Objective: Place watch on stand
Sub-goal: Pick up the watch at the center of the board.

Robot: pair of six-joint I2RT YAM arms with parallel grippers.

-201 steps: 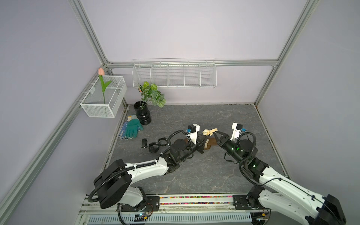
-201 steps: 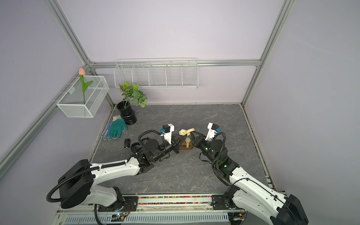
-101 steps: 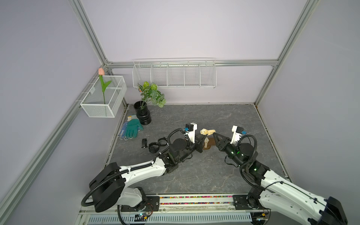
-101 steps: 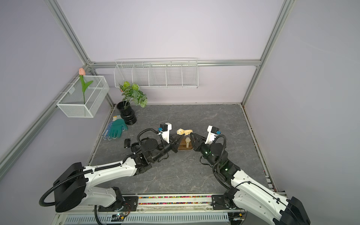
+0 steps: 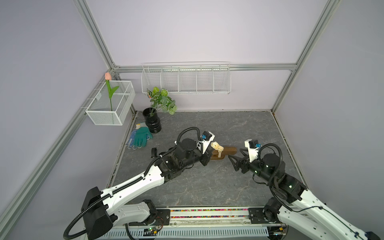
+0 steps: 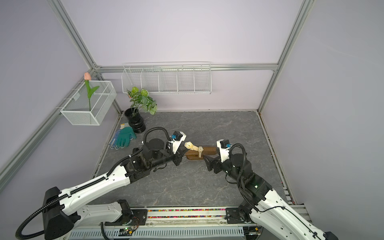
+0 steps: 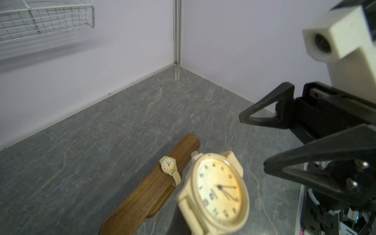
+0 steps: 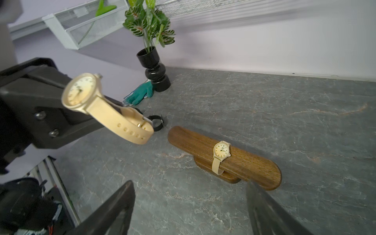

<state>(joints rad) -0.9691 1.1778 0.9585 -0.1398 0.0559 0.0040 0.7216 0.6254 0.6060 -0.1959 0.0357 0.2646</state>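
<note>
A large cream watch hangs in the air over the left end of the stand, a brown wooden bar on an oval foot. My left gripper is shut on its strap, and the dial shows low in the left wrist view. A smaller cream watch is wrapped round the bar near its middle. My right gripper stands open with nothing in it, high over the table at the stand's right end.
A black ribbed vase with a plant stands at the back left, with gloves beside it. A black watch lies on the table left of the stand. Wire baskets hang on the walls.
My right gripper has opened and drawn back, away from the large watch. The left gripper still holds that watch over the stand's left end.
</note>
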